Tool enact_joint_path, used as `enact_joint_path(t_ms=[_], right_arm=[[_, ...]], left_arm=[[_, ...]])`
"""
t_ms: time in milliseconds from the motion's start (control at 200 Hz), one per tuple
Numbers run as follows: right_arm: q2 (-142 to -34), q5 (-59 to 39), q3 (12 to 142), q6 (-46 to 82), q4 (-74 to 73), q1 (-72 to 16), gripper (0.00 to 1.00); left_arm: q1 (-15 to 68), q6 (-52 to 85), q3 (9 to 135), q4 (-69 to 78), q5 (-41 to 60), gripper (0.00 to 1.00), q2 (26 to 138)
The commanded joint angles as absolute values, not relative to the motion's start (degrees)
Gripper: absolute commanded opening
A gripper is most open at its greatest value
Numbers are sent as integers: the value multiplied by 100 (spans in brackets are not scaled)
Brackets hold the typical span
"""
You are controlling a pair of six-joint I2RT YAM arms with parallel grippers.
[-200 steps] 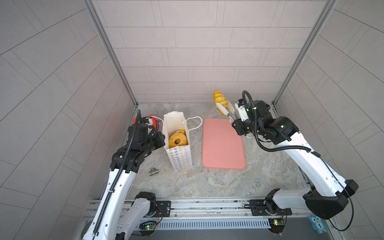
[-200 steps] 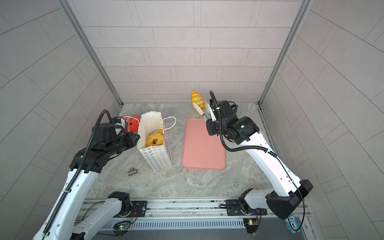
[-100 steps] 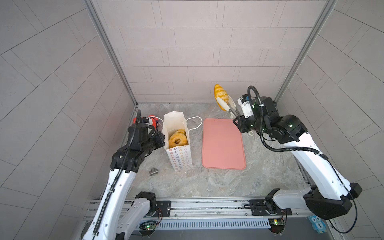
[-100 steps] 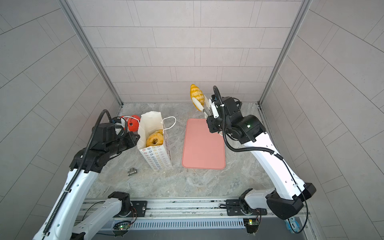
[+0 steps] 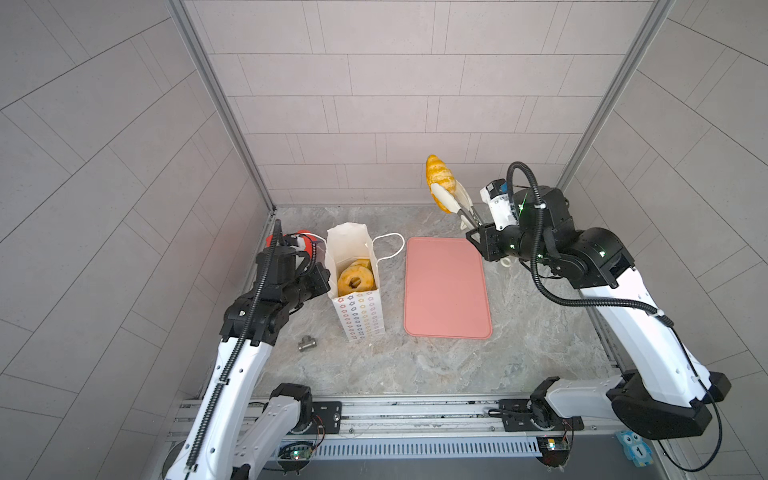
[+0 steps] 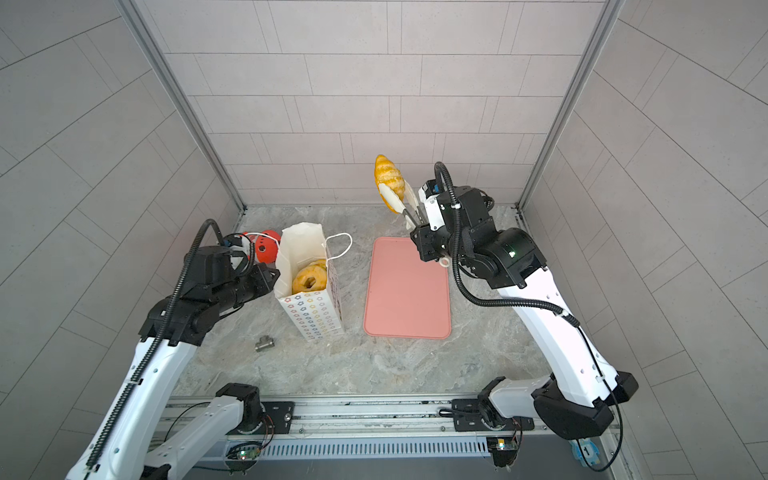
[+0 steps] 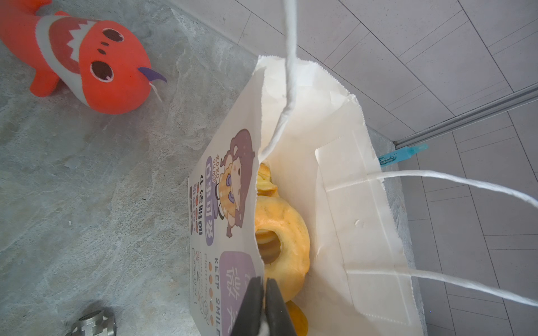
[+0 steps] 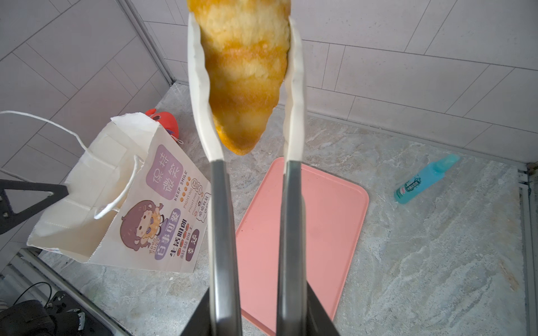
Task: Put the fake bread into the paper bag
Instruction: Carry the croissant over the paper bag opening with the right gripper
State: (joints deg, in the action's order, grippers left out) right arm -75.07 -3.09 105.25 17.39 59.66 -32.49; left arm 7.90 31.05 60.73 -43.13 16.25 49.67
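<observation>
I am in the carrying step. My right gripper point(image 5: 482, 239) squeezes a pair of tongs point(image 8: 217, 221). The white tips of the tongs pinch a ridged roll point(image 5: 438, 174). My jaws here are narrow and press on the metal arms of the tongs. The roll hangs high in the air near the middle of the table, roughly above the far end of the pink tray point(image 5: 446, 299). It is well apart from the paper bag point(image 5: 359, 320), which stands to the left of the tray.

My left gripper point(image 7: 263, 286) is closed tight on the top edge of the bag's left wall. I think this holds the mouth open and stops the bag from falling. A ring donut point(image 5: 355, 280) lies on top inside, with more bread under it. I see no other bread on the table.

Next, I think I must swing the roll left until it is over the open mouth. Then I must point it down and squeeze the tongs less, so that it drops in. The bag looks quite full, so I should aim well. I should also miss the thin paper wall and the cord handle point(image 5: 390, 245).
</observation>
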Motion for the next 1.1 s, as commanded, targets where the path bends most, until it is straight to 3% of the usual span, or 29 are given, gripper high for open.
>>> enact_joint_path(t_ms=[0, 1096], right_arm=[[-7389, -387, 10807, 1819, 5786, -3366, 36], [-8536, 646, 11725, 1923, 5878, -5830, 36]], left_arm=[[790, 3129, 6103, -4245, 1605, 9, 4932], [798, 3164, 6056, -4245, 1591, 10, 4893]])
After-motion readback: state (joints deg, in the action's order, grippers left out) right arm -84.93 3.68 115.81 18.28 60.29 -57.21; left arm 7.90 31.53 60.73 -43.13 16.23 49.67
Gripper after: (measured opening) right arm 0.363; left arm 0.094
